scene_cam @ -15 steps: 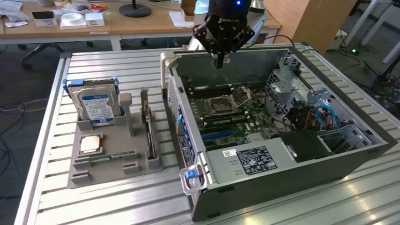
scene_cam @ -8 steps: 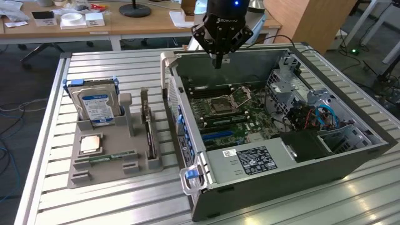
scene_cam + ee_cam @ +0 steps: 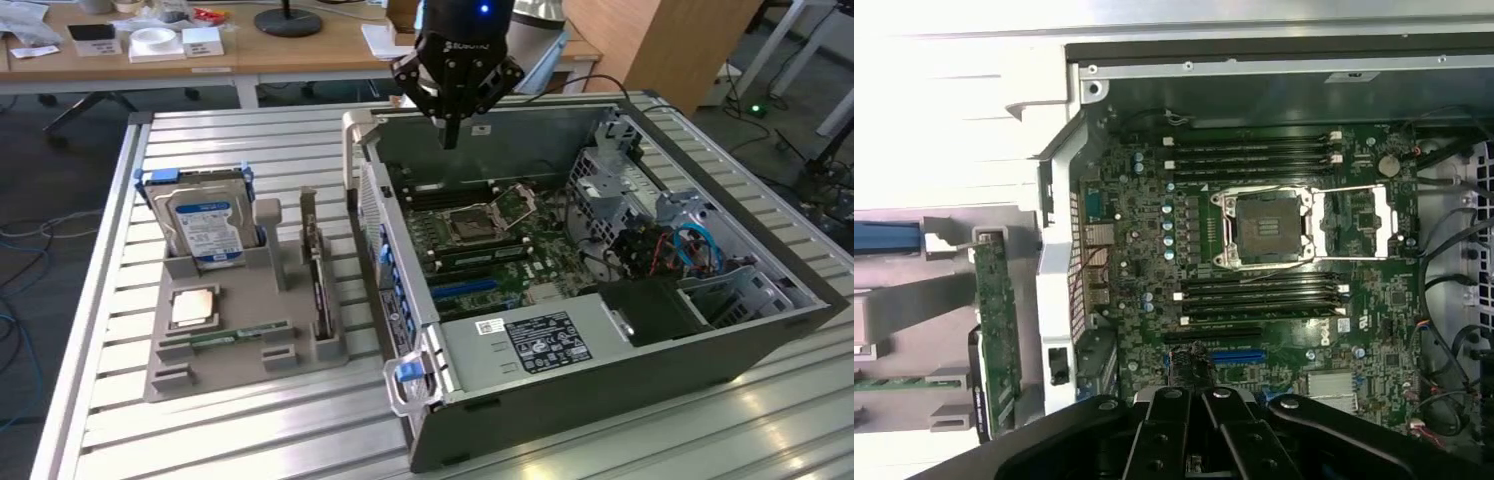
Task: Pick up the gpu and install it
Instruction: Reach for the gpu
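The gripper hangs over the far end of the open computer case, its fingers pinched together with nothing between them; in the wrist view it sits above the motherboard. The gpu stands on its edge in a slot along the side of the grey tray nearest the case, well apart from the gripper; the wrist view shows it edge-on just outside the case wall. A blue-labelled hard drive stands upright at the tray's far corner; the tray lies on the slatted metal table beside the case.
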